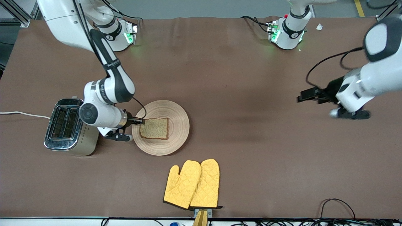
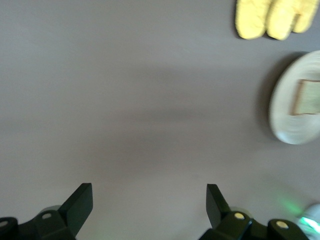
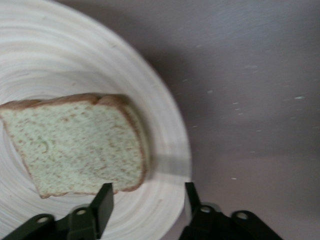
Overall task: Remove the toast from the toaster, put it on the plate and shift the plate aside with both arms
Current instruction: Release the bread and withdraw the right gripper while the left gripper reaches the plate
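Note:
The toast [image 1: 154, 128] lies flat on the round light-wood plate [image 1: 179, 125], toward the toaster's side of it. My right gripper [image 1: 141, 121] is open and low over the plate's rim beside the toast. In the right wrist view [image 3: 149, 200] one finger is at the toast's [image 3: 75, 145] corner, the other at the plate's [image 3: 167, 150] edge, with that corner and bare plate between them. My left gripper [image 1: 304, 96] is open and empty, up over bare table at the left arm's end. In the left wrist view [image 2: 149, 200] the plate [image 2: 286, 125] with the toast [image 2: 309, 97] shows far off.
A silver two-slot toaster [image 1: 67, 125] stands beside the plate toward the right arm's end, with a white cord. A pair of yellow oven mitts [image 1: 193, 183] lies nearer the front camera than the plate, also in the left wrist view [image 2: 275, 17]. Brown cloth covers the table.

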Controlling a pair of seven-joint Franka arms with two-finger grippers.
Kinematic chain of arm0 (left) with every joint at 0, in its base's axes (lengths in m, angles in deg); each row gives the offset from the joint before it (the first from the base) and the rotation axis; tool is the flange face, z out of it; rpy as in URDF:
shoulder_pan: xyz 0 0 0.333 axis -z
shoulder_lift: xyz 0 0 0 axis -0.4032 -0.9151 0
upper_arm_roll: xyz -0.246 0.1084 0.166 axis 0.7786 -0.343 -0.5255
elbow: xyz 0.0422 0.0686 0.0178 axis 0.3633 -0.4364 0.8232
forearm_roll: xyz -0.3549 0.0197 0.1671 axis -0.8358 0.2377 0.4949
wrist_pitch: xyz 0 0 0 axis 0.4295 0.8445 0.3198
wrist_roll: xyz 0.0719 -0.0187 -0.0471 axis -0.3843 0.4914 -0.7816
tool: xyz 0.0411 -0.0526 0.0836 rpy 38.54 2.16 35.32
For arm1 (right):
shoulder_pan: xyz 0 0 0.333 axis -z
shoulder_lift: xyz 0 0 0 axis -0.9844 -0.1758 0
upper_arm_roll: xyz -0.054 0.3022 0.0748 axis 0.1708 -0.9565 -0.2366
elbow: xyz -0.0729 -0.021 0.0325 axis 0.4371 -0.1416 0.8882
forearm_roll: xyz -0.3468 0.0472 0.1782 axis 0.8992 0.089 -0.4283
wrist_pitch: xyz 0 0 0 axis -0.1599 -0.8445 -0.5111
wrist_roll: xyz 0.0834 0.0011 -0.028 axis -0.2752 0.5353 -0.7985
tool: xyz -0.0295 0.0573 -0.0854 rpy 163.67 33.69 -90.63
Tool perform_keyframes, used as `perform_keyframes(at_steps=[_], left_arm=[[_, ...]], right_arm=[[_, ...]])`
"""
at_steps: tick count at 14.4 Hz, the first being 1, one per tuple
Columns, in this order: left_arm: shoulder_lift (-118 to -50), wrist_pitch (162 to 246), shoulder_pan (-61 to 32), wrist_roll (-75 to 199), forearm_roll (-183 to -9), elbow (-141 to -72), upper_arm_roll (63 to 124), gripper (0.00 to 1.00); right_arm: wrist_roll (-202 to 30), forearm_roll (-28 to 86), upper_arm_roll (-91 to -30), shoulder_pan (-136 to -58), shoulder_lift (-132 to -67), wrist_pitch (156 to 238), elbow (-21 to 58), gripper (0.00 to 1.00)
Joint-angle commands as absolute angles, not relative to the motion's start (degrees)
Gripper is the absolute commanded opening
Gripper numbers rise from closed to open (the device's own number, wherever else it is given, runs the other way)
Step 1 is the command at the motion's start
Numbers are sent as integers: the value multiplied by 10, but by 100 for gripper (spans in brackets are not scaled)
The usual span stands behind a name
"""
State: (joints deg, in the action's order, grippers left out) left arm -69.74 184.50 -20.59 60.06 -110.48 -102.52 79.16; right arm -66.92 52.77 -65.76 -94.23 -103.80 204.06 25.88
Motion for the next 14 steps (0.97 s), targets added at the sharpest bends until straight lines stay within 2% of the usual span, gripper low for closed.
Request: perform_keyframes(at_steps=[1,3,5,10,14], left_arm=[[-765,1876,-192,613,-1206,-1010,804,100],[-810,1930,-153,639,-1264,-1004,804,100],[-860,1987,-105,647,-1317,-997,806,100],[-1028,2137,34,631,-1409,-880,807,100],[-1103,2226,93,581,-1473,-840,808,100]], right_arm=[[-673,581,-646,-921,-1015,1958,211,100],[-676,673,-633,-917,-996,1910,165,100],[-676,684,-626,-889,-969,1868,117,100],[-751,670,-627,-812,-943,1689,-39,100],[-783,640,-626,-747,-871,1671,-46,100]])
